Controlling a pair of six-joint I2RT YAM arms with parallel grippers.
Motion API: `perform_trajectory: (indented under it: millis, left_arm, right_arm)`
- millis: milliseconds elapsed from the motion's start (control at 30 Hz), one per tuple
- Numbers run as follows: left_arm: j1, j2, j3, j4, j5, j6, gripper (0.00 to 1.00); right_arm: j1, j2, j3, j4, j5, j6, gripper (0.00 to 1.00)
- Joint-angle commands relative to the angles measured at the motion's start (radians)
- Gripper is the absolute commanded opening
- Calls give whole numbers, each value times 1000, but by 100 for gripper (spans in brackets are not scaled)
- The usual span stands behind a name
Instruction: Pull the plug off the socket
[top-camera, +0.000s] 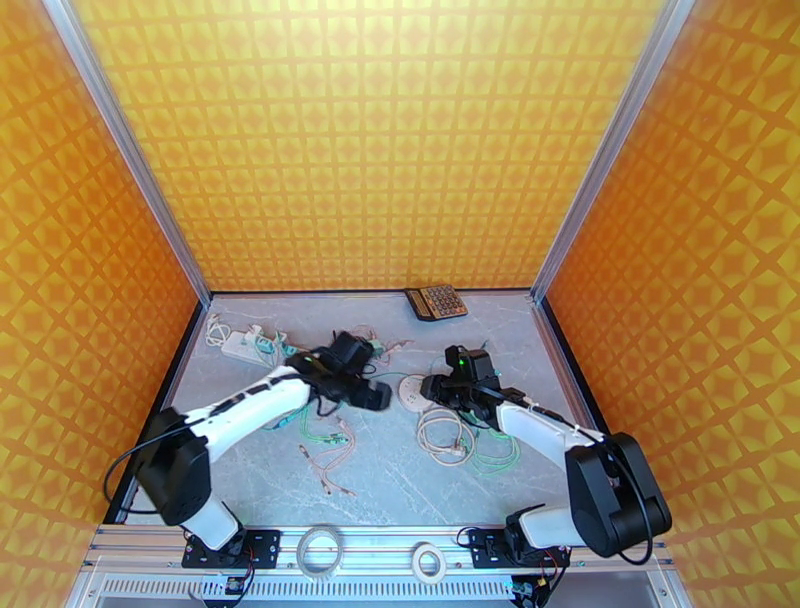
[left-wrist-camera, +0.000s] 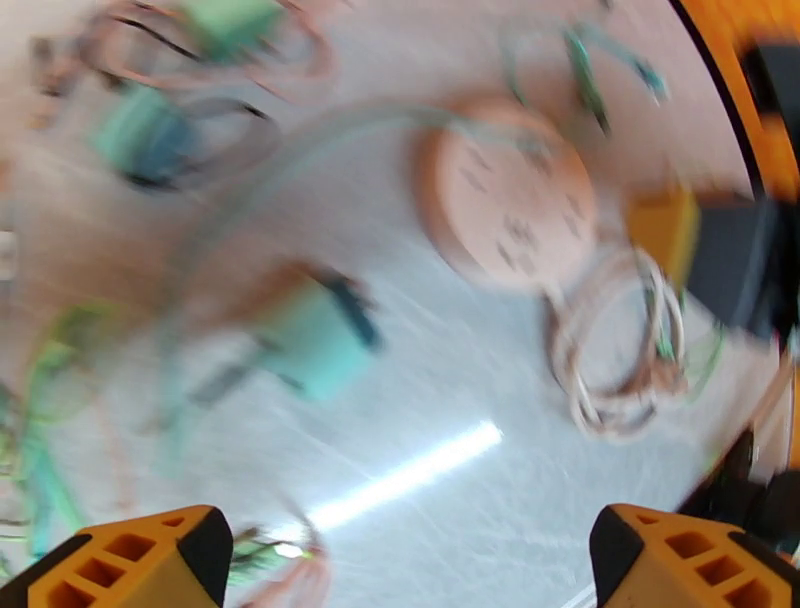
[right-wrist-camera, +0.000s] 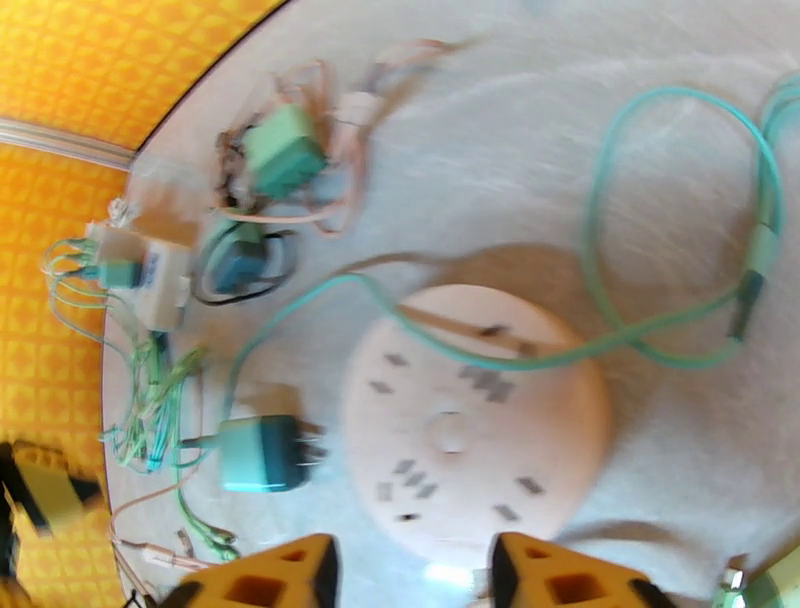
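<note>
- I see the teal plug (right-wrist-camera: 262, 453) lying out on the bench (right-wrist-camera: 520, 150), just beside the round white socket (right-wrist-camera: 475, 430).
- Left gripper (left-wrist-camera: 405, 545): spread wide, empty.
- Right gripper (right-wrist-camera: 410, 568): spread at the socket's edge, empty.

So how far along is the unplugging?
Done, it seems: the teal plug lies on the table beside the round socket, prongs bare and out of the slots. In hand: nothing; the left gripper is open and empty, the right gripper hovers at the socket's edge, fingers apart. Left: probably only pulling the arms back.
</note>
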Motion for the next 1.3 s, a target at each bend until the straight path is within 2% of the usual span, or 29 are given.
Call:
perform_trajectory:
  millis: [0, 67, 100, 500, 667, 767, 1000, 1167, 1200, 1267]
  left_arm:
    - [101, -47, -15, 25, -105, 31, 99]
    - [168, -69, -23, 41, -116, 43, 99]
    - [204, -79, -28, 53, -117, 47, 99]
    - [609, -88, -13, 188, -120, 0, 100]
    - [721, -34, 5, 276, -120, -57, 96]
    - [768, 41, 84, 280, -121, -61, 92]
    - [821, 273, 297, 251, -113, -66, 72]
    - [859, 433, 394, 242, -106, -86, 48]
    - [867, 456, 411, 237, -100, -93, 46]
    - [877, 506, 438, 236, -64, -96, 36]
  right_arm:
    - [47, -30, 9, 62, -12, -8, 64]
    - [82, -26, 27, 73, 2, -9, 81]
    - [101, -19, 39, 75, 14, -9, 98]
    - [324, 181, 269, 66, 109, 3, 99]
    - [377, 255, 332, 65, 121, 5, 99]
    - [396, 290, 358, 63, 112, 5, 99]
    - [408, 339, 377, 65, 111, 8, 98]
    - [410, 349, 384, 47, 110, 0, 98]
    - [409, 349, 383, 43, 112, -4, 98]
    - [409, 349, 384, 33, 121, -15, 98]
